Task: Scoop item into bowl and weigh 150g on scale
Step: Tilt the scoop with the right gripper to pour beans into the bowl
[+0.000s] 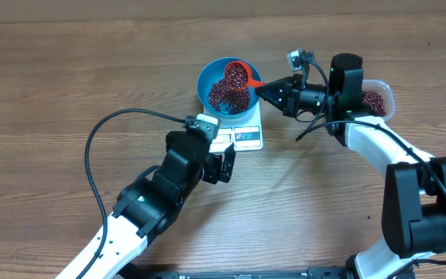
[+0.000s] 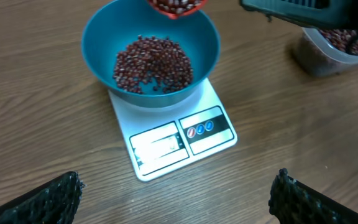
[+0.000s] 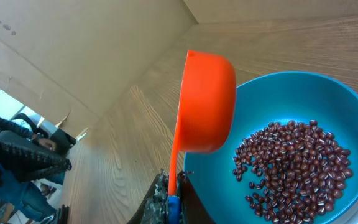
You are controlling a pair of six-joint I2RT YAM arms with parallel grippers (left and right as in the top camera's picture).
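Right arm: reaches leftward across the table from the right side, forearm low, wrist aimed at the bowl.
Right claw (image 1: 264, 87): clenched on the handle of the orange scoop (image 1: 237, 75), which runs straight out ahead of the fingers.
Scoop: open side up and loaded with beans, hanging ahead of the right claw over the bowl (image 1: 205, 81), on the side nearest that claw.
Beans (image 2: 154, 62): a heap in the bowl's bottom, ahead of and below the right claw. More lie in the scoop and in the tub (image 1: 390, 98) behind that claw.
Scale (image 2: 166, 148): under the bowl, its display edge facing the left claw.
Left arm: stretches in from the lower left, bent at the elbow, wrist pointing at the scale.
Left claw (image 1: 223, 166): released, fingers spread wide, just short of the scale's display edge, with the bowl beyond.
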